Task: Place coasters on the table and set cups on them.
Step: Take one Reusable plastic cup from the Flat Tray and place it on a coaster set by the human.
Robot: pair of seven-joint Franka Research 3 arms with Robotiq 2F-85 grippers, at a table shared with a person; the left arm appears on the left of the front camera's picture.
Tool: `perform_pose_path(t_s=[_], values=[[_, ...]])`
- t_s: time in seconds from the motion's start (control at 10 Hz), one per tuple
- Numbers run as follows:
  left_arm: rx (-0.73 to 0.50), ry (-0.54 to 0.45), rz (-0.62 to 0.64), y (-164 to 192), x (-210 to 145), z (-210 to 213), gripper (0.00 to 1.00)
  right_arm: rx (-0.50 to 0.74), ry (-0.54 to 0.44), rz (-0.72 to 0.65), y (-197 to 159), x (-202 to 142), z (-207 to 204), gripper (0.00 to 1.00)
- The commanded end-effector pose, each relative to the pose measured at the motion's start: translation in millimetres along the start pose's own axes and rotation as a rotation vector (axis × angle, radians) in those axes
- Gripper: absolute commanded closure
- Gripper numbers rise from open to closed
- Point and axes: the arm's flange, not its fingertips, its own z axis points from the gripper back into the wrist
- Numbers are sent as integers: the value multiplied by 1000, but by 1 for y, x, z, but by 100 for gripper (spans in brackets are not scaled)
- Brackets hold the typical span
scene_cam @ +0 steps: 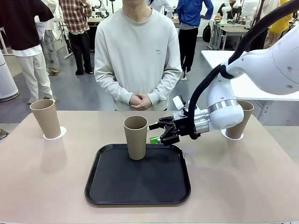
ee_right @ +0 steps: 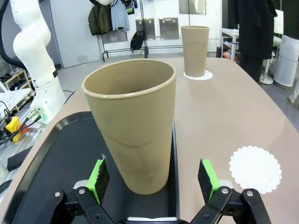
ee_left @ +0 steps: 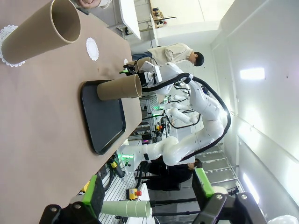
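The black tray sits at the middle of the beige surface, and everything else is easiest placed from it. One tan cup stands upright on the tray's far edge. The right gripper is level with that cup on the tray's right side; in the right wrist view its green-padded fingers stand spread wide, one to each side of the cup, not closed on it. Whether a pad is brushing the cup wall I can't quite make out from here, but there seems to be a gap on both sides.

Off the tray's far left corner a second cup stands on a white lacy coaster. Off the tray's far right corner a third cup stands on another coaster, partly hidden behind the right arm's wrist. In the right wrist view a bare coaster lies flat on the surface just beyond the tray's edge, with nothing on it.

The left gripper hangs well back from the tray, its fingers wide apart and holding nothing.

Beyond the tray's far side a person stands with hands clasped in front.
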Motion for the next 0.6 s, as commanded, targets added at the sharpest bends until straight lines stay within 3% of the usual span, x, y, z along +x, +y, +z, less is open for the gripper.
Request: perform_pose_path(t_s=[0.0,0.5], values=[[-6,-6,2,-3,-1,1,0,-17,2,-27,-9,-2,-7,0],[-6,-6,2,-3,-1,1,0,3,1,-12,-3,-3,-3,0]])
